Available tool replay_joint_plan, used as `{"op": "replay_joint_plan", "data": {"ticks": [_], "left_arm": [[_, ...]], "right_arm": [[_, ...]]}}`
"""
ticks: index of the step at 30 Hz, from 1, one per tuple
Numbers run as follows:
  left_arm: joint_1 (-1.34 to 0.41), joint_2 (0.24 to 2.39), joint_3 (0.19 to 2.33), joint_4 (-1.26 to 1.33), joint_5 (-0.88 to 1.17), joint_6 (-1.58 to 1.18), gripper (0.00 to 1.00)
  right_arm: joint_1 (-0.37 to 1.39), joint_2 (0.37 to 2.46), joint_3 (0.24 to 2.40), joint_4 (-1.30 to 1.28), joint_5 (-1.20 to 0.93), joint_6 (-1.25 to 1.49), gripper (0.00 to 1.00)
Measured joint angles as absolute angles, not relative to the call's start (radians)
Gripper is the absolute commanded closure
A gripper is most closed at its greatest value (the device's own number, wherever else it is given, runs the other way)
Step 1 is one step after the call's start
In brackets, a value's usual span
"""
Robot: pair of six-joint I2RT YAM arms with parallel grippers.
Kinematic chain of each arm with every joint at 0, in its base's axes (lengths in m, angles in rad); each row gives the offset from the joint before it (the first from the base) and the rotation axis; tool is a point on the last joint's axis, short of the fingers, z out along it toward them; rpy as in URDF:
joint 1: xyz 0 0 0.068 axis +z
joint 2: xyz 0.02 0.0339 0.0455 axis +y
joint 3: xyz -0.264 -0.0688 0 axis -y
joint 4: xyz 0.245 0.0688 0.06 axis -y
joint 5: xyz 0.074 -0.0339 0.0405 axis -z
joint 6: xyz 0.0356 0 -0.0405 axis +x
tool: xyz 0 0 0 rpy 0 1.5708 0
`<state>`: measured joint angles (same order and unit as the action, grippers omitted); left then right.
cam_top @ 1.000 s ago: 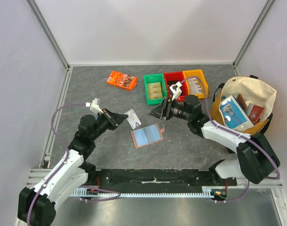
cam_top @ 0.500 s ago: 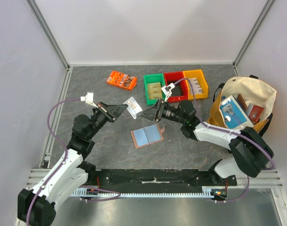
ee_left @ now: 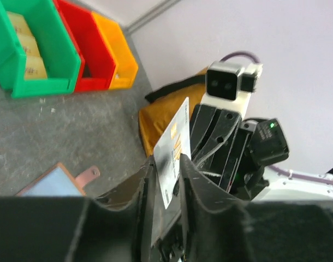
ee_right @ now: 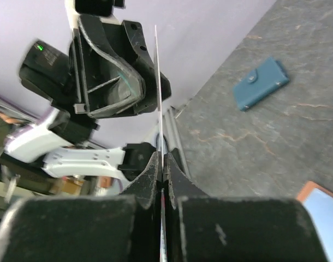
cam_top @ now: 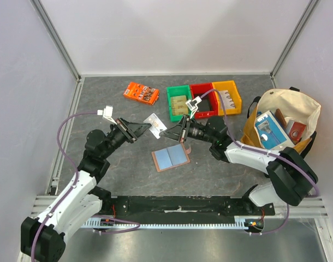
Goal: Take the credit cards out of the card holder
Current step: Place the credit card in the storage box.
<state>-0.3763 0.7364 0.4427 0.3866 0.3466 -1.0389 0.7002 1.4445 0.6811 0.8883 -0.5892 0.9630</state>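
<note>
The card holder (cam_top: 171, 158) is found lying open on the table (cam_top: 101, 103), light blue lining upward and snap tab at its right edge. It lies near the table's middle, on the near side of the green bin (cam_top: 179, 102). No gripper is in contact with it.

One white card (ee_left: 174, 136) is held in the air, behind and left of the card holder, where the two arms meet. The right gripper (ee_right: 162, 164) is seen clamped tight on one edge of this card, with no gap between its jaws. The left gripper (ee_left: 169, 174) is seen with its jaws slightly parted, and the card's opposite edge stands in the gap. Whether either finger presses the card cannot be told.

A red bin (cam_top: 202, 98) and a yellow bin (cam_top: 227, 95) are noted beside the green one. An orange packet (cam_top: 141, 93) lies to their left, a filled tote bag (cam_top: 281, 123) stands at the right, and a teal pouch (ee_right: 262, 84) lies flat.
</note>
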Motion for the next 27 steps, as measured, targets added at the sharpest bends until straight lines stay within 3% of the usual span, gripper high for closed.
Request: {"op": "replay_joint_plan", "data": {"ticks": [5,10,17,27], "left_arm": [[-0.377,0.782,0.546,0.187,0.424,-0.885,0.33],[-0.377,0.821,0.724,-0.061,0.473,-0.645,0.22],[-0.377,0.897,0.959,-0.292,0.582,-0.293,0.25],[-0.377,1.045,1.071,-0.438,0.841,-0.026,0.37]], "right_arm": [[0.688,1.391,0.746,0.626,-0.611,0.765,1.00],[0.678,1.326,0.852,0.293,-0.606,0.506,1.00],[0.678,1.263,0.969,-0.023,-0.645,0.223,1.00],[0.678,1.248,0.998,-0.202,-0.755,0.050,1.00]]}}
